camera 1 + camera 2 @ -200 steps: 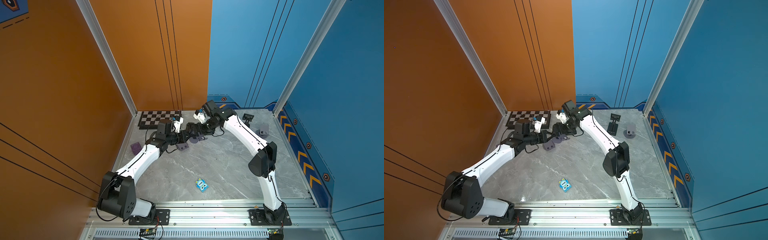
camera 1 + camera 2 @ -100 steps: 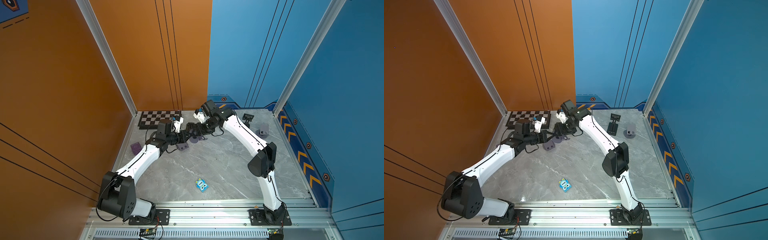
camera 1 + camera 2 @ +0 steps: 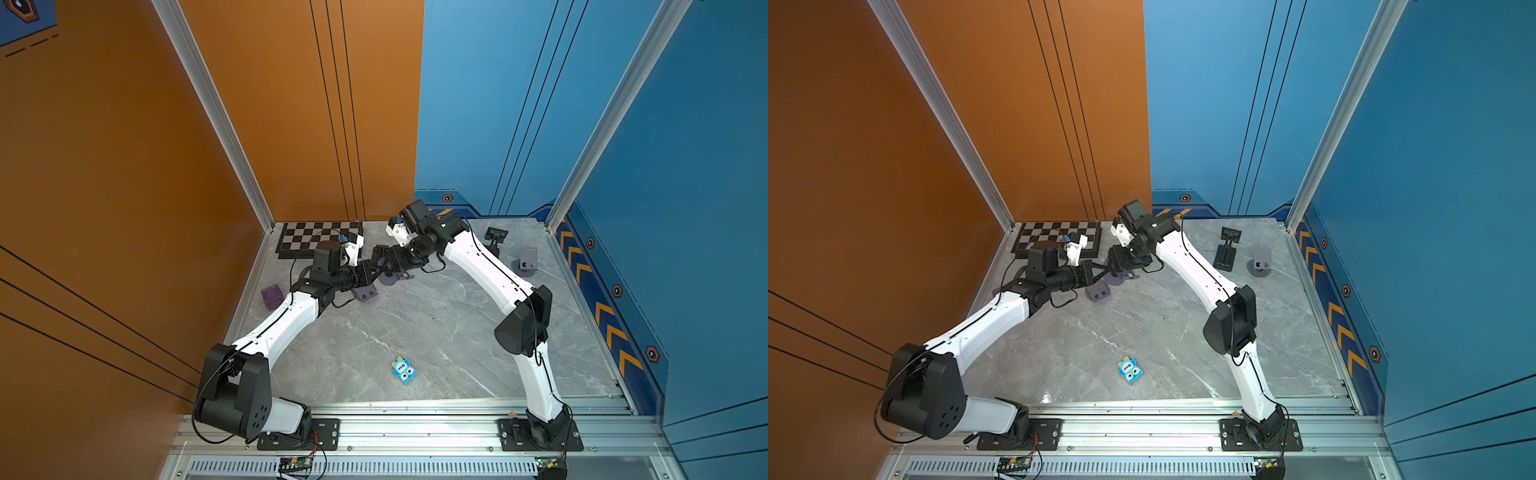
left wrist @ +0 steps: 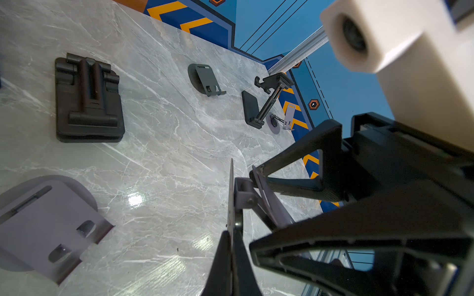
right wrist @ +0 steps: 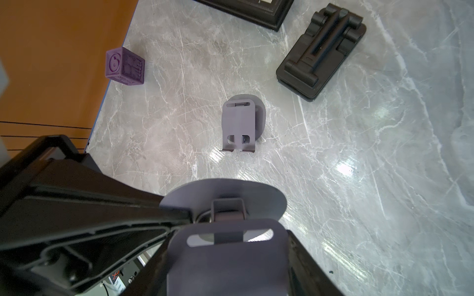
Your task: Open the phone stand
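Nearest, along the front edge of the worktop [image 3: 436, 332]: the aluminium rail [image 3: 415, 432], with both arm bases bolted on, left and right. Just behind it, about midway along that edge and well apart from all else: a small blue toy [image 3: 404, 371], flat on the marble. Farther in, close against the left edge: a purple cube [image 3: 272, 296]. Near it, more toward the middle, lying folded shut: a spare grey stand [image 3: 365, 294], untouched. Just beyond, in the far-left quarter and in front of the chessboard [image 3: 320, 243]: the phone stand [image 5: 223, 196], gripped from both sides and, by the wrist views, clear of the marble. Left gripper [image 4: 232, 241]: pressed together on the rim of the round base disc [image 4: 231, 189], seen edge-on from its own wrist. Right gripper [image 5: 229, 243]: fingers [image 4: 305, 164] closed against the two side edges of the support plate [image 5: 225, 271], pinching it between them. Plate at a narrow angle to the disc, joined by a short hinge link [image 4: 245, 194]. Beside the pair, flat on the worktop near the chessboard: a black folded stand [image 5: 320, 48]. Chessboard itself in the far-left corner, square against the back edge. Toward the far-right corner: a black stand with a raised clamp head [image 3: 494, 241], and just beside it, nearer the right edge, an opened grey stand [image 3: 527, 262] on a round foot. Between those and the grippers, in the left wrist view only: one more dark folded stand [image 4: 205, 79]
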### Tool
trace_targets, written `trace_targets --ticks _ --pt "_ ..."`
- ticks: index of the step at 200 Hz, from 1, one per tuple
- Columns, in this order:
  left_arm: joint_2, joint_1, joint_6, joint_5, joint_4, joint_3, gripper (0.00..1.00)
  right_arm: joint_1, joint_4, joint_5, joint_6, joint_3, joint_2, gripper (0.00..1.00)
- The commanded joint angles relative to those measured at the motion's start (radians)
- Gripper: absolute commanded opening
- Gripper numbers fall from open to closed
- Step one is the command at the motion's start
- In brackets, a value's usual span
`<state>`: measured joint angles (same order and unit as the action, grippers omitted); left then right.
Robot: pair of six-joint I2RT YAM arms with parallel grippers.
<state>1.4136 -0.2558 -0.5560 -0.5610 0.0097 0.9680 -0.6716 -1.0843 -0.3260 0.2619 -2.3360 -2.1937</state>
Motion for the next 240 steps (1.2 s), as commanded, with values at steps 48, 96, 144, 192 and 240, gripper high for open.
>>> trace_targets --ticks 48,96,144,192,240 --pt "0.031 0.059 -0.091 0.118 -0.052 -0.042 0.00 -0.018 -0.016 0.161 0.008 -0.036 0.165 0.31" --pt "0.052 0.076 -0.112 0.134 -0.051 -0.045 0.00 -0.023 -0.014 0.193 0.018 -0.034 0.211 0.30" --pt "0.077 0.096 -0.130 0.141 -0.043 -0.048 0.00 -0.056 -0.017 0.222 0.023 -0.025 0.265 0.29" --pt "0.096 0.122 -0.147 0.145 -0.030 -0.055 0.00 -0.068 -0.020 0.244 0.019 -0.003 0.316 0.29" --pt "0.126 0.149 -0.168 0.140 -0.010 -0.068 0.00 -0.072 -0.023 0.253 0.016 0.018 0.367 0.29"
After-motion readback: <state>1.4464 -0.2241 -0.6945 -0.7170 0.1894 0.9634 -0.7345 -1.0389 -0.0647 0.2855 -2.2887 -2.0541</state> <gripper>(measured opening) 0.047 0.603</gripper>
